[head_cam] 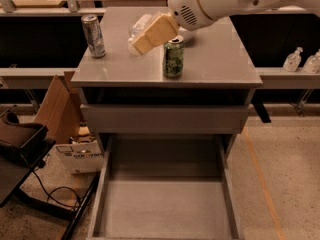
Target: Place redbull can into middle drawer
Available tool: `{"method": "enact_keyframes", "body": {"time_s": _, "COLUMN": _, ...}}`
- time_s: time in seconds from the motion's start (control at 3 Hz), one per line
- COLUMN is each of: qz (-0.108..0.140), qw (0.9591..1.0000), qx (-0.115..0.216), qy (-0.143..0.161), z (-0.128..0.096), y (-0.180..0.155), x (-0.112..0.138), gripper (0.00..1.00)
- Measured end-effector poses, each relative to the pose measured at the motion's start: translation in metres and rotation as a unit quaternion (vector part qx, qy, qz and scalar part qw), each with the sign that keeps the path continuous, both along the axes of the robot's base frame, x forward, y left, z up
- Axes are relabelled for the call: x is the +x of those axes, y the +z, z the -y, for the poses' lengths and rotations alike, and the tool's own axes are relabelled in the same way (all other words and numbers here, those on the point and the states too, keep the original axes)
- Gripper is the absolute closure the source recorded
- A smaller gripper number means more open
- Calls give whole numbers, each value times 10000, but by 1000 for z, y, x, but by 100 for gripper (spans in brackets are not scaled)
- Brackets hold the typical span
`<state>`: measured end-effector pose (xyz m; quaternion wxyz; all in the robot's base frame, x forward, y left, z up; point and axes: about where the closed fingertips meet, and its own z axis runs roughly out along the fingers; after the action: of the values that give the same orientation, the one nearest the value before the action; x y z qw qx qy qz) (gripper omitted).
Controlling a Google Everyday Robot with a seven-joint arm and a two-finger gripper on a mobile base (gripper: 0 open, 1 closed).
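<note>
Nearest, the middle drawer [165, 209] stands pulled out. Above it is a closed drawer front [165, 119], then the cabinet top [220, 59], with an upright green can [173, 58] near its front edge. The gripper [152, 33] hangs just left of that can, in front of a clear bottle [139, 25]; whether it is parted or closed cannot be told. The redbull can [93, 35] stands upright at the far left, well apart from it.

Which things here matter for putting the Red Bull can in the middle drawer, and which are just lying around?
For the job: redbull can, back left on the cabinet top; middle drawer, open below; gripper, above the top near the green can.
Just lying about: green can, plastic bottle, cardboard box on the floor.
</note>
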<state>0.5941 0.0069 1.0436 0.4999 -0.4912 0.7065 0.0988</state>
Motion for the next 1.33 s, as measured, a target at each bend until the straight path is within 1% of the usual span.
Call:
{"method": "enact_keyframes", "body": {"time_s": 0.33, "qz": 129, "qw": 9998, "qx": 154, "qy": 57, "z": -21, "y": -12, "x": 28, "gripper": 0}}
{"method": "enact_keyframes", "body": {"time_s": 0.67, "qz": 325, "qw": 9981, "qx": 520, "qy": 41, "z": -44, "y": -34, "x": 76, "gripper": 0}}
{"method": "enact_keyframes", "body": {"time_s": 1.0, "qz": 376, "qw": 9934, "qx": 1072, "qy": 168, "z": -81, "y": -56, "x": 120, "gripper": 0}}
{"method": "enact_keyframes", "body": {"time_s": 1.33, "qz": 246, "qw": 9835, "qx": 1776, "qy": 228, "z": -118, "y": -84, "x": 155, "gripper": 0}}
